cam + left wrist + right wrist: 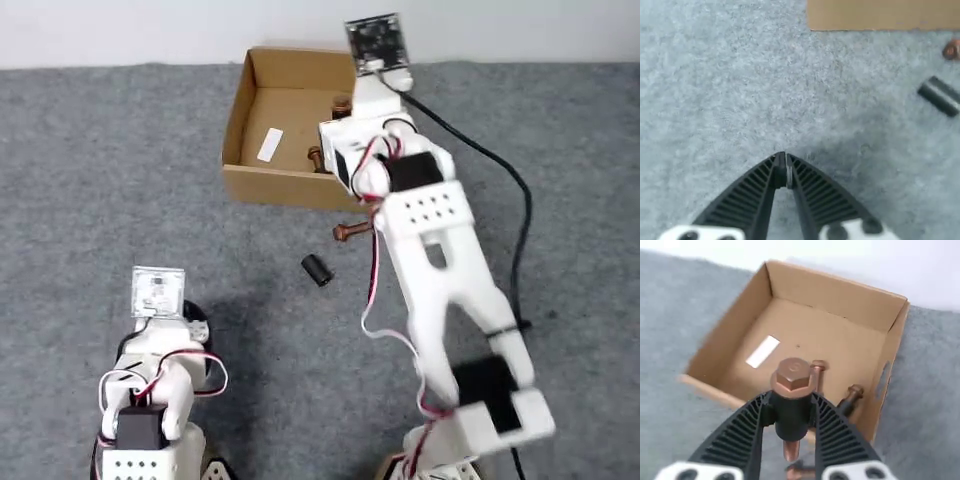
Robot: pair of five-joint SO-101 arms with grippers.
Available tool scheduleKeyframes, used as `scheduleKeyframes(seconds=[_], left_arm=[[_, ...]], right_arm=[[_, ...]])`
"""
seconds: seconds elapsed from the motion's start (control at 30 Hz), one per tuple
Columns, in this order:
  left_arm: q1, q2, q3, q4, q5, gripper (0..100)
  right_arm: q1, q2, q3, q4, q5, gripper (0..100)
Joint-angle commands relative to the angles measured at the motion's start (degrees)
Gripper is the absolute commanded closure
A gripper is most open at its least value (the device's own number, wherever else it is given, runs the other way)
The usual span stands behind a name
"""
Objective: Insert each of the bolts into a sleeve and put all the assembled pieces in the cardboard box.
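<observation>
The right end effector is clenched on a black sleeve with a copper bolt through it. The piece's long axis runs between the fingers, the hex head facing the wrist camera and the shank tip poking out of the sleeve's far end. It hangs at the near wall of the cardboard box, which sits open on the grey counter.

Inside the box lie two more bolts, one near the middle of the floor and one by the side wall with a dark sleeve on its shank; I cannot tell whether the first carries a sleeve. A white label lies flat on the box floor.

Outside the box, a loose bolt lies on its side with its head pointing away from the right arm, and just beside it a single loose sleeve lies on its side at a slant.

The left end effector is clenched with nothing in it, low over the counter, well apart from these parts
</observation>
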Motion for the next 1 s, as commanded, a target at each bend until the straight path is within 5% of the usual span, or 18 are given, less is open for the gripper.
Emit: scheduleKeyframes(seconds=[0.0, 0.4, 0.7, 0.97], left_arm=[[-2.64, -0.53, -0.40, -2.81, 4.31, 100], [-6.68, -0.18, -0.40, -3.25, 9.67, 100], [-6.68, -0.18, -0.40, -3.25, 9.76, 100], [-6.68, -0.18, -0.40, -3.16, 9.76, 100]], right_arm=[[2.15, 5.49, -6.24, -5.93, 5.01, 99.1], [4.44, 25.63, -15.47, -10.15, 12.75, 99.0], [4.09, 29.14, -15.74, -0.66, 15.47, 85.1], [3.56, 24.66, -23.47, 10.42, 15.12, 87.9]])
